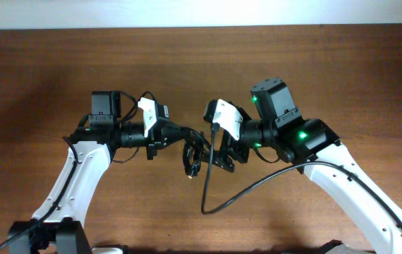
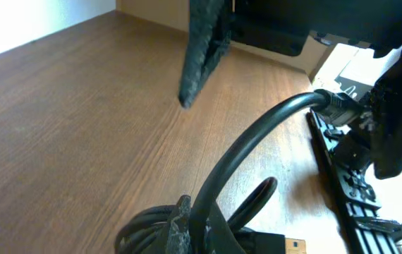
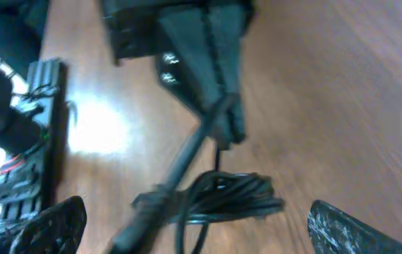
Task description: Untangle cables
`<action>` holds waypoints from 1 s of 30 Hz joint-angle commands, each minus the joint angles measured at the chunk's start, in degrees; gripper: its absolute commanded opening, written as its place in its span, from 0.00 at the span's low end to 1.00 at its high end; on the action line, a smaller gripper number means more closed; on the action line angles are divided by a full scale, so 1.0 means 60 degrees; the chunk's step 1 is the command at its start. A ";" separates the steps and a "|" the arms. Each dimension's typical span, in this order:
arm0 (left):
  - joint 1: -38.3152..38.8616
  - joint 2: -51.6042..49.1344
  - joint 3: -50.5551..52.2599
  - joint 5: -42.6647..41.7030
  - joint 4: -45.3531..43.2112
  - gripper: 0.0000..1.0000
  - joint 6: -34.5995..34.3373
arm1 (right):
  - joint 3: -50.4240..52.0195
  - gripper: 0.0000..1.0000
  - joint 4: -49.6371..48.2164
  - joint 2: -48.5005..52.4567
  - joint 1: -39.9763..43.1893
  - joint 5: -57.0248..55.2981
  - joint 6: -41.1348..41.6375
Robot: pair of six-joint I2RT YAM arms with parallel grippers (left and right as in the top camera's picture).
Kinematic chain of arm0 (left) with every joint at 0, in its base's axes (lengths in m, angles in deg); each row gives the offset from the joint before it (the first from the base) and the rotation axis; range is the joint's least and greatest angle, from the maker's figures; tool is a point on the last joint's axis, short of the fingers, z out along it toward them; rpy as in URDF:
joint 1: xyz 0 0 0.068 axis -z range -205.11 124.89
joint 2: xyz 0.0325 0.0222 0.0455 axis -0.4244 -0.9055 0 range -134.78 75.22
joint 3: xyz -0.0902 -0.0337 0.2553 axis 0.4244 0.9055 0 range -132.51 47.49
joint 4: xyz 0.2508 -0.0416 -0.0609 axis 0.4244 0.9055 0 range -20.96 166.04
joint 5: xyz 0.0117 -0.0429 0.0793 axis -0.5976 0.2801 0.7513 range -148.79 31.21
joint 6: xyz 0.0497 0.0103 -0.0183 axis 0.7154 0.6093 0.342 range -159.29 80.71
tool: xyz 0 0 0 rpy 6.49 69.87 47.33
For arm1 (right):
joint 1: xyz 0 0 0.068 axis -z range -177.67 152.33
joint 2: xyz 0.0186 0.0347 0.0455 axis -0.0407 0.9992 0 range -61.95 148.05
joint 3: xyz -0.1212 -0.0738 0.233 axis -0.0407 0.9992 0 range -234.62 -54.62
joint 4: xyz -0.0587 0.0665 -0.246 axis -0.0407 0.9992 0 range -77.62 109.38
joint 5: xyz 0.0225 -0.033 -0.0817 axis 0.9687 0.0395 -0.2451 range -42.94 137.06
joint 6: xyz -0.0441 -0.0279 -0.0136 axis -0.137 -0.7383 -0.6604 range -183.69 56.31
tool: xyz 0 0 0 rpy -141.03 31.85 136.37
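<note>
The cables are a small coiled bundle of thin black cords hanging at the table's middle, with one plug tip pointing down. My left gripper is shut on the bundle's top. In the left wrist view the coils lie against its fingertips. My right gripper sits just right of the bundle and is open. In the right wrist view its two fingers stand wide on either side of the coil, apart from it. The left gripper shows above, pinching a strand.
A thick black wire loops from the right wrist camera mount down over the wooden table and back to the right arm. It crosses close to the bundle. The table's far edge meets a white wall.
</note>
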 commanded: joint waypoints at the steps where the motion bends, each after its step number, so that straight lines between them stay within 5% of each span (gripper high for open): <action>1: 0.0011 0.0076 -0.0025 -0.0193 -0.0044 0.00 -0.0361 | -0.0040 0.99 -0.0117 -0.0189 0.0029 -0.0463 0.0798; 7: 0.0000 0.0076 -0.0025 -0.0186 -0.0273 0.00 -0.0907 | -0.0040 0.99 -0.0091 0.0364 0.0036 -0.2357 0.2390; 10: 0.0000 0.0076 -0.0025 -0.0186 -0.0273 0.00 -0.0903 | -0.0040 0.98 0.0357 0.0783 0.0029 -0.1785 0.1158; 11: 0.0000 0.0076 -0.0025 -0.0186 -0.0273 0.00 -0.0903 | -0.0040 0.94 0.0401 0.0892 0.0029 -0.1708 0.1093; 12: 0.0000 0.0076 -0.0025 -0.0182 -0.0273 0.00 -0.0903 | -0.0040 0.78 0.0492 0.0991 0.0029 -0.1657 0.0838; 19: -0.0310 0.0076 -0.0025 -0.0007 -0.0266 0.00 -0.1035 | -0.0040 0.78 0.0739 0.1162 0.0058 -0.0193 -0.0335; 20: -0.0572 0.0076 -0.0025 -0.0022 -0.0266 0.00 -0.1239 | -0.0040 0.68 0.0736 0.1162 0.0095 0.0215 -0.0594; 26: -0.0678 0.0076 -0.0025 -0.1137 -0.0251 0.00 -0.1264 | -0.0040 0.68 0.0514 0.1166 0.0091 0.0878 -0.1082; 30: -0.0678 0.0076 -0.0025 -0.1792 -0.0219 0.00 -0.1264 | -0.0040 0.52 0.0262 0.1351 0.0087 0.0339 -0.1045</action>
